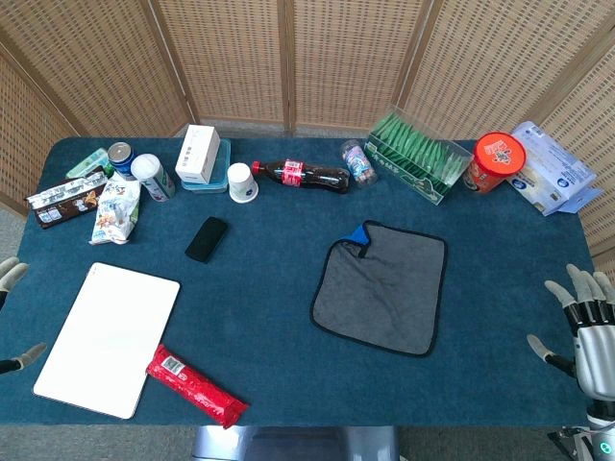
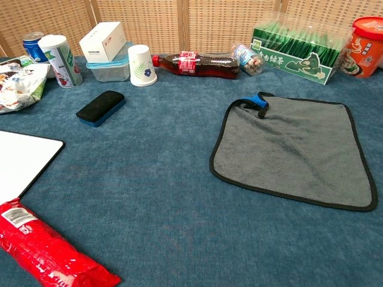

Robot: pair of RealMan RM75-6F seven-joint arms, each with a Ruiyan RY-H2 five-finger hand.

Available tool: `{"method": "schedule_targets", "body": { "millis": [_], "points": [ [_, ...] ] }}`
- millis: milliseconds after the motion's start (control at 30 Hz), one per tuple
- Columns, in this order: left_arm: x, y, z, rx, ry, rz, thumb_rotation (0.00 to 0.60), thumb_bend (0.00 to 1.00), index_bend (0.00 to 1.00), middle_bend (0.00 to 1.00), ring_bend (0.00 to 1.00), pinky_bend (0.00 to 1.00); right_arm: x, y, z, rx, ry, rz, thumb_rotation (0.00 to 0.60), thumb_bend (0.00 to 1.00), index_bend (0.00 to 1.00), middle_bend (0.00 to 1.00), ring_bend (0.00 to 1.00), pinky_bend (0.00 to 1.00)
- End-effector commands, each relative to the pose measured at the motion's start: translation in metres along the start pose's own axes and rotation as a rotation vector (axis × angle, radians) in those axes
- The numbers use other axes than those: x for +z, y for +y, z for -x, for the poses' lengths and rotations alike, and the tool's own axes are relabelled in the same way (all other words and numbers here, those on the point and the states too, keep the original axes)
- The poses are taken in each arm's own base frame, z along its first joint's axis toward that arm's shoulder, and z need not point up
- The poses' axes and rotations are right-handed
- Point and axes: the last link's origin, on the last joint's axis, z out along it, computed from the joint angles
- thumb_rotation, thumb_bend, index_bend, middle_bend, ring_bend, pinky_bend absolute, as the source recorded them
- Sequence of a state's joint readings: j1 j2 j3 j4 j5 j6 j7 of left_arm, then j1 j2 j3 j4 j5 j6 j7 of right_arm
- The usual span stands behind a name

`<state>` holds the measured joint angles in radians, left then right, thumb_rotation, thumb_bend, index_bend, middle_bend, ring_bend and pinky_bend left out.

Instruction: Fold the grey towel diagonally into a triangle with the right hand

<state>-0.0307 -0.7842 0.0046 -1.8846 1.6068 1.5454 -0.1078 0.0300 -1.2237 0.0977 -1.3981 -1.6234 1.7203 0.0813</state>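
The grey towel (image 1: 384,286) (image 2: 293,149) with a black hem lies spread flat on the blue tablecloth, right of centre. Its far left corner is turned over, showing a blue patch (image 1: 359,233) (image 2: 258,99). My right hand (image 1: 588,331) hovers at the table's right edge, well to the right of the towel, fingers spread and holding nothing. My left hand (image 1: 12,317) shows only as fingertips at the left edge of the head view, apart and holding nothing. The chest view shows neither hand.
Along the back stand cans (image 1: 121,157), a white box (image 1: 197,153), a paper cup (image 1: 242,181), a cola bottle (image 1: 303,176), a green tea box (image 1: 419,156) and a red tub (image 1: 497,161). A black eraser (image 1: 207,238), white board (image 1: 109,337) and red packet (image 1: 195,385) lie left.
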Motion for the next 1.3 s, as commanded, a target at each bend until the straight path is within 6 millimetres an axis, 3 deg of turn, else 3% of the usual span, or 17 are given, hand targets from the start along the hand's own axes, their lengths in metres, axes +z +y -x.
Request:
{"method": "schedule_targets", "body": {
  "millis": [33, 267, 500, 900, 1300],
  "points": [
    [0.0, 0.0, 0.0, 0.0, 0.0, 0.0, 0.6, 0.14, 0.0, 0.0, 0.0, 0.0, 0.0, 0.0, 0.001, 0.0, -0.004, 0.0, 0.6, 0.0, 0.2, 0.06, 0.0, 0.0],
    [0.0, 0.0, -0.001, -0.012, 0.001, 0.007, 0.6, 0.14, 0.0, 0.0, 0.0, 0.0, 0.001, -0.004, 0.005, -0.001, -0.03, -0.007, 0.6, 0.0, 0.21, 0.06, 0.0, 0.0],
    [0.002, -0.001, -0.001, -0.026, -0.006, 0.008, 0.6, 0.14, 0.0, 0.0, 0.0, 0.0, 0.023, -0.021, 0.018, 0.048, -0.081, -0.032, 0.6, 0.0, 0.21, 0.06, 0.0, 0.0],
    [0.009, -0.003, -0.001, -0.035, -0.004, -0.022, 0.6, 0.14, 0.0, 0.0, 0.0, 0.0, 0.099, -0.083, 0.059, 0.1, -0.191, -0.147, 0.6, 0.0, 0.24, 0.06, 0.0, 0.0],
    [0.019, -0.011, 0.0, -0.042, -0.006, -0.069, 0.6, 0.14, 0.0, 0.0, 0.0, 0.0, 0.157, -0.138, 0.095, 0.09, -0.26, -0.191, 0.6, 0.0, 0.24, 0.04, 0.0, 0.0]
  ]
}}
